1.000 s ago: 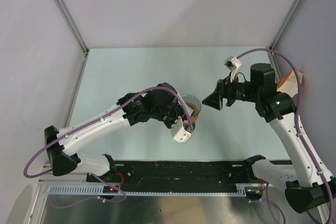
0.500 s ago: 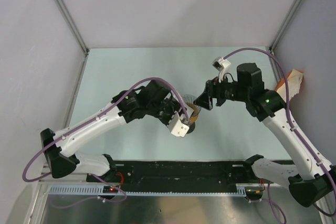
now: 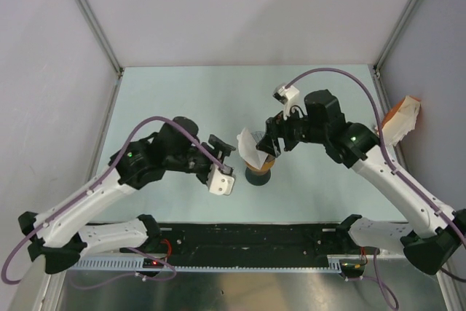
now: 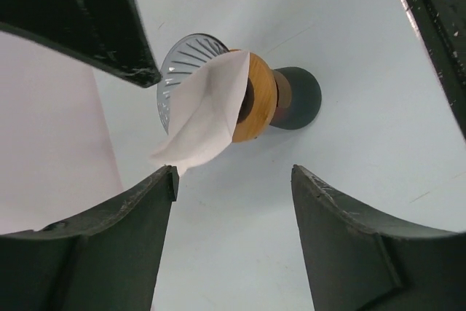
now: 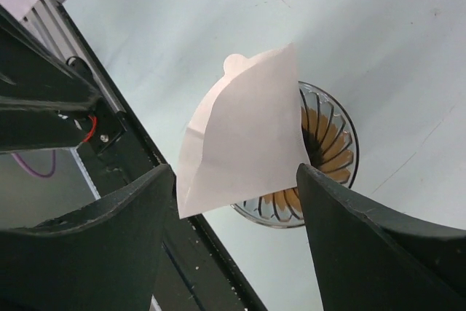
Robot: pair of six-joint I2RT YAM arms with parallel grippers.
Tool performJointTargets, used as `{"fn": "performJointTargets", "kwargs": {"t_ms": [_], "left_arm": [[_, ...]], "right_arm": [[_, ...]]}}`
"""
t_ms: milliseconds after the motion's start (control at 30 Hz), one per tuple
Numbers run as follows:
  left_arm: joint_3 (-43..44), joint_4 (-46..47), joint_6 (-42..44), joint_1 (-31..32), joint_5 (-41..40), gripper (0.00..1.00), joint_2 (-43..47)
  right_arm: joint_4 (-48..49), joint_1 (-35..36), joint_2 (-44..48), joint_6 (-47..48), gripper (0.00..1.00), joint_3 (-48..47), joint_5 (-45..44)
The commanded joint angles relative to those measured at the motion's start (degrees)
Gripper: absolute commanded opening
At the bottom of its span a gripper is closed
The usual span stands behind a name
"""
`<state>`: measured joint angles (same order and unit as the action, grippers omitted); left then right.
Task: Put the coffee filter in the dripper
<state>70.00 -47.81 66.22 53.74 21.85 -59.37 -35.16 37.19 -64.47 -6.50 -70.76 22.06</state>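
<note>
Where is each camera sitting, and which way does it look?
Top camera: above and behind the robot, looking down at the table; the left arm and right arm show.
Left wrist camera: on the left arm, looking across the table past the open left pincer at the filter and dripper.
Right wrist camera: on the right arm, looking down through the open right pincer.
Shared: both wrist views show the filter leaning in the dripper.

- A pale green table (image 3: 182,100) is seen, evenly and softly lit.
- It is closed in by plain grey walls: a back wall (image 3: 247,12), a left wall (image 3: 44,107) and a right wall (image 3: 437,56).
- The rear corners are marked by two slanting metal posts (image 3: 89,16) (image 3: 408,12).
- The near edge is lined by a black strip (image 3: 247,237), then a slotted rail (image 3: 240,264).
- A metal sheet (image 3: 240,293) is seen nearest.
</note>
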Motion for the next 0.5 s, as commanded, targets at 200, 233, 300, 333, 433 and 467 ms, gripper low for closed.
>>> {"fn": "performJointTargets", "kwargs": {"t_ms": [200,233,300,333,433,467], "left_arm": [[1.98,2.1,-36.56,-12.21,13.81,0.62,1.69],[1.94,3.25,-39.17,-12.89,13.03,0.61,1.48],[2.0,6.37,-46.97,-14.34,11.35,0.61,0.54],[2.25,7.84,-51.94,-14.97,10.31,0.6,-0.37],[2.47,12.98,-66.12,-17.24,8.8,0.57,-2.82],[2.18,14.4,-71.13,-17.6,7.76,0.56,-3.36]], "right_arm": [[2.05,6.49,-6.52,5.87,0.65,-4.75,-9.83],[1.6,6.67,-6.93,6.05,0.63,-4.88,-10.89],[0.55,6.65,-7.72,7.11,0.57,-5.19,-12.64],[0.1,6.57,-7.88,7.78,0.53,-5.31,-13.31],[-1.12,6.22,-7.71,8.84,0.37,-5.34,-14.27],[-1.31,6.0,-7.57,8.9,0.31,-5.3,-14.26]]}}
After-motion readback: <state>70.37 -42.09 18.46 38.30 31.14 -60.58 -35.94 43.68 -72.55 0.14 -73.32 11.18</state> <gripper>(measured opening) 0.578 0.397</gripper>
